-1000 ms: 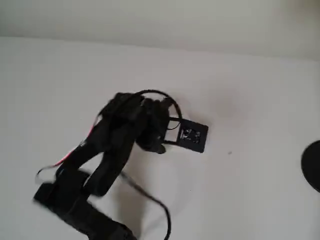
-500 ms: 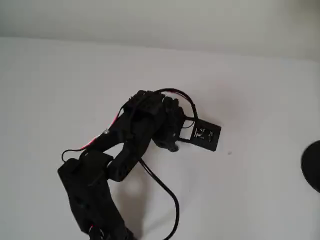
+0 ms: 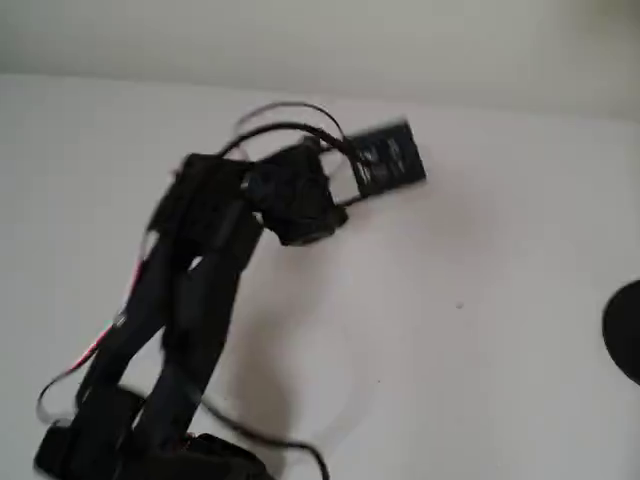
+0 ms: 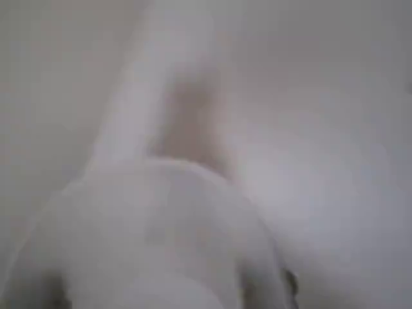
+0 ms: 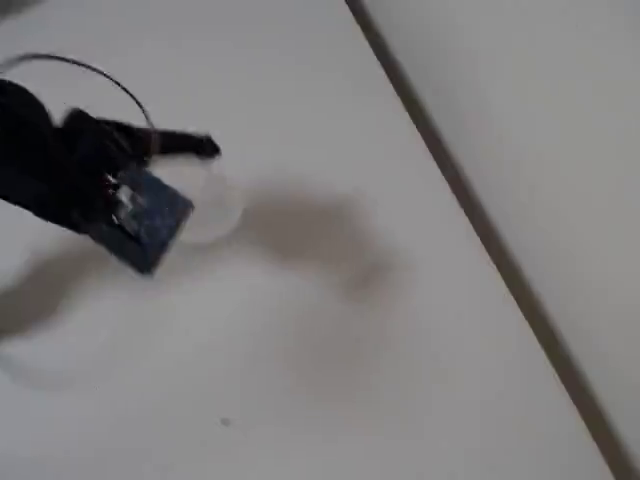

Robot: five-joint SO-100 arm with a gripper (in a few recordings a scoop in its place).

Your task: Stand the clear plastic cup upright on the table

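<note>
Now your tool (image 5: 185,165) hangs above the white bench (image 3: 500,250). A faint clear cup (image 5: 205,205) shows right beside it, and you most likely grip it.

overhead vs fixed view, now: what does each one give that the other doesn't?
Overhead: the arm at full length, and a dark round object at the right edge. Fixed: a faint round clear outline, likely the clear plastic cup, beside the black plate. Both: that plate, blurred, over the white table.
</note>
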